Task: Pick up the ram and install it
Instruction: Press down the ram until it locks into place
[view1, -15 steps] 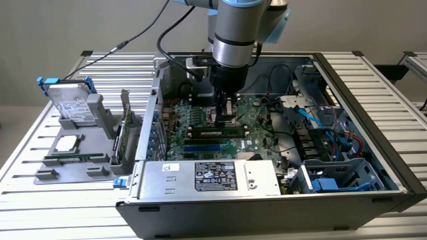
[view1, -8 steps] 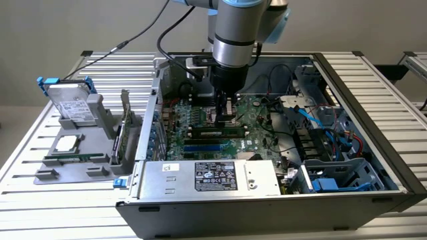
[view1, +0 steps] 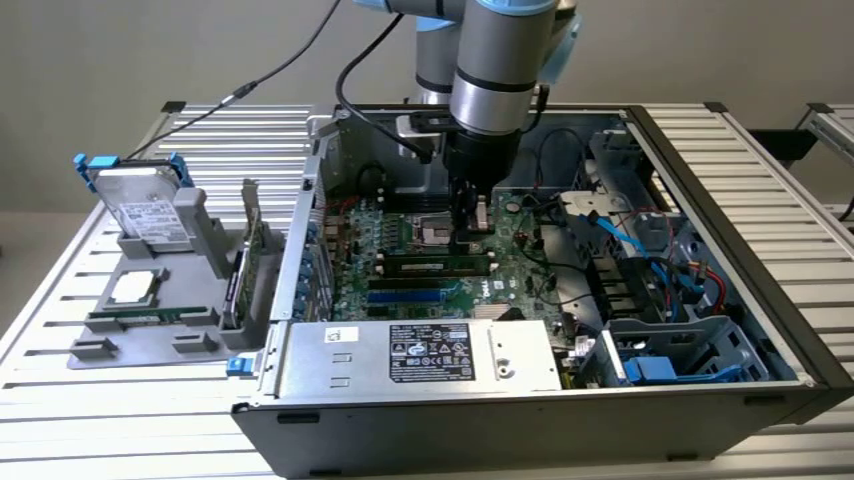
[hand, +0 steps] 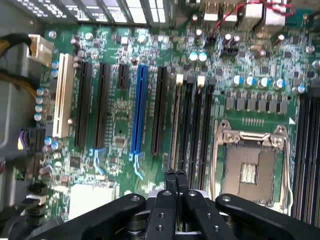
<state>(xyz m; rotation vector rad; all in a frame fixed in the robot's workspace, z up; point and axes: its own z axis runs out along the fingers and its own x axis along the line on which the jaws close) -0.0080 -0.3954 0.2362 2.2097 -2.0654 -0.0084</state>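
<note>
**Closed gripper sitting over the ram in the memory slots**

We are looking at an open case (view1: 534, 430) lying on a slatted table (view1: 80, 420), with the arm reaching straight down into it. The gripper (view1: 467, 238) is hanging low over the motherboard (view1: 400, 225), just beside the CPU socket (view1: 438, 232). In the wrist view we are seeing the gripper (hand: 175, 175) with its two black fingers pressed together, nothing between them.

The ram (view1: 430, 264) is standing on edge in one of the long memory slots, its green board and row of black chips facing the exterior camera. It is lying parallel to the other slots, between the socket and the power supply (view1: 414, 352). From the wrist we are seeing the ram (hand: 175, 125) only as a thin pale edge running along a slot beside the empty black ones. The fingertips are sitting over one end of that edge; we cannot tell whether they are touching it.

The socket (hand: 250, 170) is lying open beside the memory slots, and a blue slot (hand: 139, 110) is running parallel on their other side.

On the exterior view's left, outside the case, a grey holder (view1: 147, 345) is carrying a hard drive (view1: 140, 205) and an upright expansion card (view1: 248, 255).
</note>
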